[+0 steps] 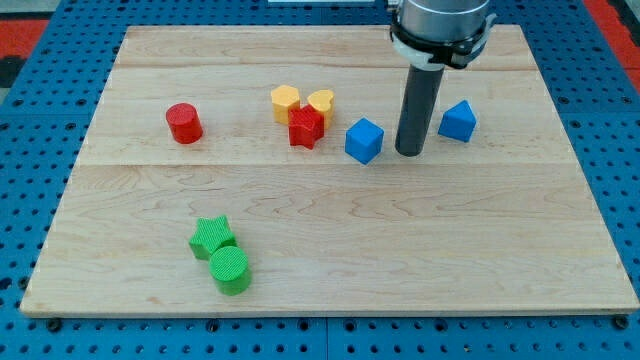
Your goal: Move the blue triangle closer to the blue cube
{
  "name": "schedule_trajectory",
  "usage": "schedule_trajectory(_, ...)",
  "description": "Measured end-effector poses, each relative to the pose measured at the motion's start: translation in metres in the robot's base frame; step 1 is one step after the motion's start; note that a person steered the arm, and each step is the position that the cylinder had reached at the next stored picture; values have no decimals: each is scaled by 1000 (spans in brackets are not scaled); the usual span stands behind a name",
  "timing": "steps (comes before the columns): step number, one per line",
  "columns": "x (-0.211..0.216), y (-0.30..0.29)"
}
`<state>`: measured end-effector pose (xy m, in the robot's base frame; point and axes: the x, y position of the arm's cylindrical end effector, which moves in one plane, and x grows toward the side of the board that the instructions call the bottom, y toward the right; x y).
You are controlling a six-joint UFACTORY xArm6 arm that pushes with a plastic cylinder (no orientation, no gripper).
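Note:
The blue triangle (458, 121) lies on the wooden board (330, 250) toward the view's upper right. The blue cube (364, 140) sits to its left, a little lower. My tip (408, 152) rests on the board between the two, slightly closer to the cube's right side and just left of the triangle. The rod stands upright and touches neither block.
A red star (306, 128) sits left of the blue cube, with a yellow hexagon (285, 101) and a yellow heart (321, 102) just above it. A red cylinder (184, 123) is at the left. A green star (212, 237) and green cylinder (231, 270) sit at the lower left.

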<state>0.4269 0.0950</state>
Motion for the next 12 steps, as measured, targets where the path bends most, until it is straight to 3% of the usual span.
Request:
schedule_trajectory(2, -5, -44)
schedule_trajectory(3, -22, -39)
schedule_trajectory(4, -76, 3)
schedule_trajectory(5, -91, 68)
schedule_trajectory(6, -66, 117)
schedule_trajectory(7, -18, 83)
schedule_trajectory(8, -6, 51)
schedule_trajectory(9, -24, 80)
schedule_trajectory(10, -59, 81)
schedule_trajectory(12, -75, 66)
